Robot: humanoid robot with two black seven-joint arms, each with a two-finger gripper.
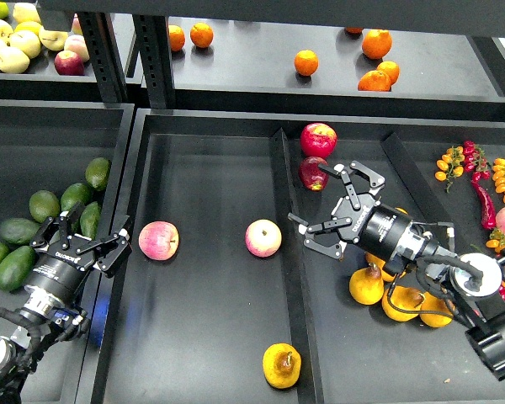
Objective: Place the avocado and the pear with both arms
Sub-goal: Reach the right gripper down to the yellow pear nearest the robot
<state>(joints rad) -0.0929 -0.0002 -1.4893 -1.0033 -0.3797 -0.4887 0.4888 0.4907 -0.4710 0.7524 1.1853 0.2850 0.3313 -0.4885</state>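
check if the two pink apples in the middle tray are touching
Apart. The head view shows bare tray floor between the left apple and the right apple.

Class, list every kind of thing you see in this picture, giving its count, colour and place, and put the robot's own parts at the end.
Avocados: about six, dark green, left bin.
Pink apples: two, middle tray.
Blotched pear: one, yellow-orange, middle tray front.
Red apples: two, right tray, back.
Pears: at least three, yellow-orange, right tray, under the right arm.
Oranges: about seven, upper shelf.
Pale apples: several, yellow-green, upper left shelf.
Peppers: red, orange and yellow, far right.
Left gripper: black, open, empty, beside the avocados.
Right gripper: black, open, empty, by the red apples.
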